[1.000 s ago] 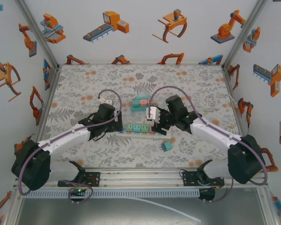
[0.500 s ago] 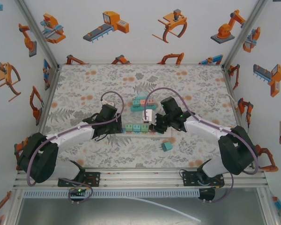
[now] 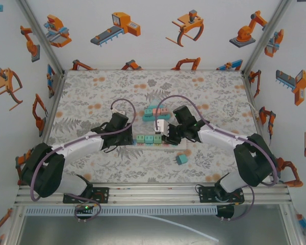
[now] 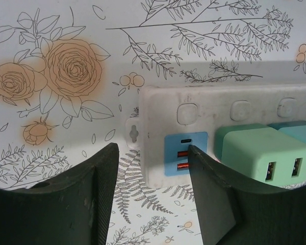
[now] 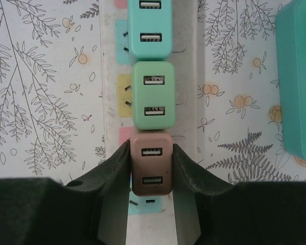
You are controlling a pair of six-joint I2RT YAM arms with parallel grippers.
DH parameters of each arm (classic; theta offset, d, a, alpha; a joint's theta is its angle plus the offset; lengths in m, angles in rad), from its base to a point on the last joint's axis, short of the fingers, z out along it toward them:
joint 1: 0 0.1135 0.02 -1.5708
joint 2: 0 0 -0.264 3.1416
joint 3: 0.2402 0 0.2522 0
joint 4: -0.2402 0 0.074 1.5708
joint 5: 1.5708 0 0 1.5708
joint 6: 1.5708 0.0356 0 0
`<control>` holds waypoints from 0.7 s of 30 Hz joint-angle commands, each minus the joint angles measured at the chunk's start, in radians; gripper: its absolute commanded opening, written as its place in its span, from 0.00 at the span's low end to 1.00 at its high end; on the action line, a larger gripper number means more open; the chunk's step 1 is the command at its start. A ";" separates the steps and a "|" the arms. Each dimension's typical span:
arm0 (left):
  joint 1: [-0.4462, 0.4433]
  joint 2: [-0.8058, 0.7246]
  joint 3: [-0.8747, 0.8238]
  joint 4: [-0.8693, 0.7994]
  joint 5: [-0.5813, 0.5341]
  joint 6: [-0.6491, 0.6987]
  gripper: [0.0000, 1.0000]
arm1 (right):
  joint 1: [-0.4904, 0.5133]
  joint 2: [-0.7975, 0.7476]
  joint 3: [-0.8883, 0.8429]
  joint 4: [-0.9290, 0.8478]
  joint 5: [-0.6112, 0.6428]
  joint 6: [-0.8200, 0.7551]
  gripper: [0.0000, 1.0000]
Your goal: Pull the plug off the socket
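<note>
A white power strip (image 3: 152, 144) lies mid-table with a row of plugs in it. In the right wrist view a brown plug (image 5: 151, 163) sits in the strip (image 5: 191, 102), below a green plug (image 5: 153, 95) and a teal plug (image 5: 150, 25). My right gripper (image 5: 150, 153) is shut on the brown plug, a finger pressed to each side. My left gripper (image 4: 153, 194) is open at the strip's left end (image 4: 219, 102), near its blue USB panel (image 4: 185, 153). The left finger stands clear of the strip, over the cloth.
A loose teal cube (image 3: 181, 159) lies just in front of the strip. Several more teal and pink blocks (image 3: 154, 111) sit behind it. A large teal block (image 5: 298, 76) is close on the right in the right wrist view. White printed walls enclose the floral table.
My right gripper has come in leftward over the strip's right end and down to the brown plug. The left arm has edged in to the strip's left end.
</note>
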 commanded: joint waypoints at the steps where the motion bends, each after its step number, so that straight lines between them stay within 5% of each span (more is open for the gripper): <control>1: -0.024 0.098 -0.044 -0.068 0.002 -0.016 0.54 | 0.024 0.003 0.035 0.022 -0.028 0.006 0.27; 8: -0.041 0.147 -0.041 -0.104 -0.005 -0.009 0.52 | 0.024 -0.065 0.003 0.179 -0.110 0.118 0.21; 21: -0.063 0.181 -0.031 -0.129 -0.084 -0.042 0.50 | 0.024 -0.120 -0.006 0.150 -0.065 0.114 0.18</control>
